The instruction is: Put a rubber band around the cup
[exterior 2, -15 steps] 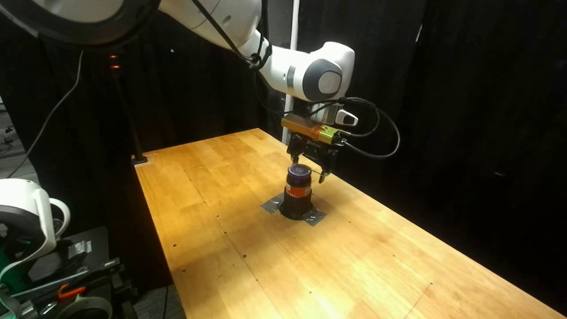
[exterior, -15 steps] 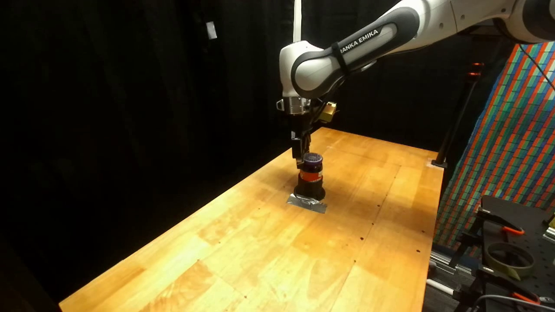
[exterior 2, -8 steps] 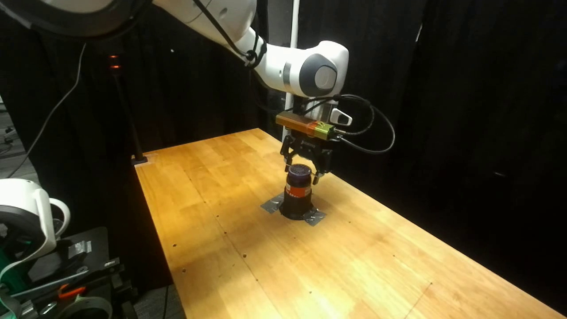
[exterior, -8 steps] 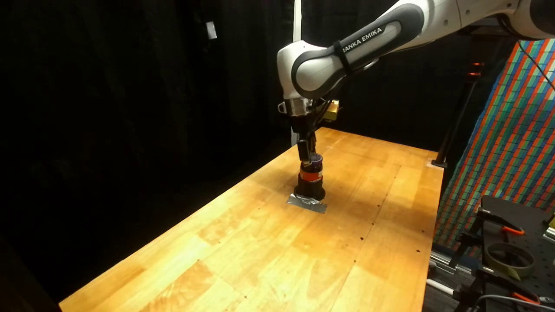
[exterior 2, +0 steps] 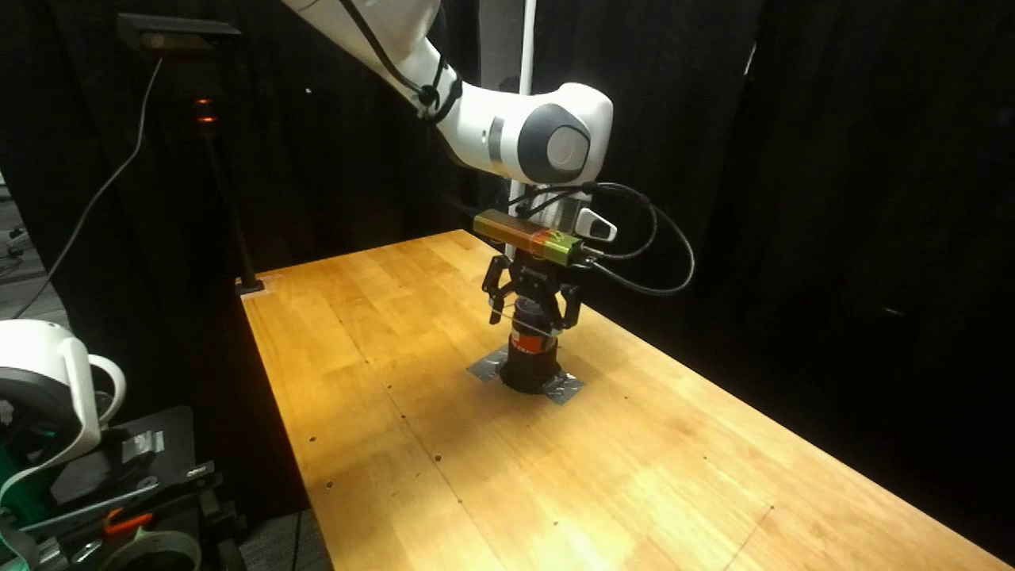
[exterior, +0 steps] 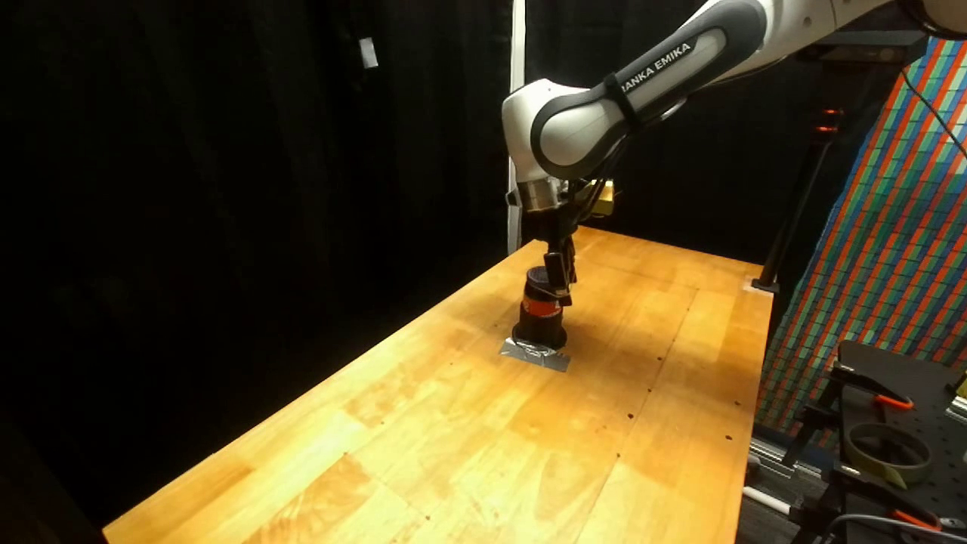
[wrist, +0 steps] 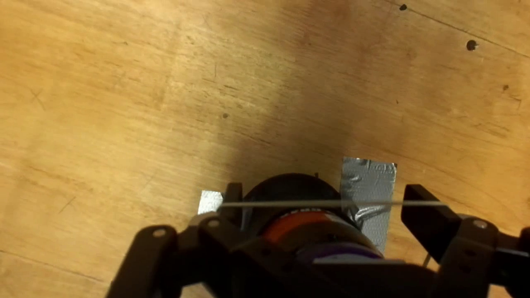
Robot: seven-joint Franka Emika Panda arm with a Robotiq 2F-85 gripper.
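Observation:
The cup stands upright on the table, dark with an orange-red band and purplish top; it shows in both exterior views (exterior: pixel 540 308) (exterior 2: pixel 533 343) and in the wrist view (wrist: pixel 296 227). My gripper (exterior 2: pixel 527 323) is open, low over the cup, with one finger on each side of it; in the wrist view (wrist: pixel 327 201) the fingers are wide apart. A thin pale rubber band (wrist: pixel 298 204) is stretched between the fingers; its near strand crosses in front of the cup's upper part in an exterior view (exterior 2: pixel 519 318). The far strand is mostly hidden, so I cannot tell whether it encircles the cup.
Silver tape strips (exterior 2: pixel 563 388) (wrist: pixel 368 186) hold the cup's wide black base to the wooden table (exterior 2: pixel 674 460). A dark post (exterior 2: pixel 230 214) stands at the table's far corner. A side cart with a tape roll (exterior: pixel 888 453) is beside the table.
My gripper has moved from beyond the cup to over it, toward the right in one exterior picture. The band's near strand now passes in front of the cup. The cup has not moved.

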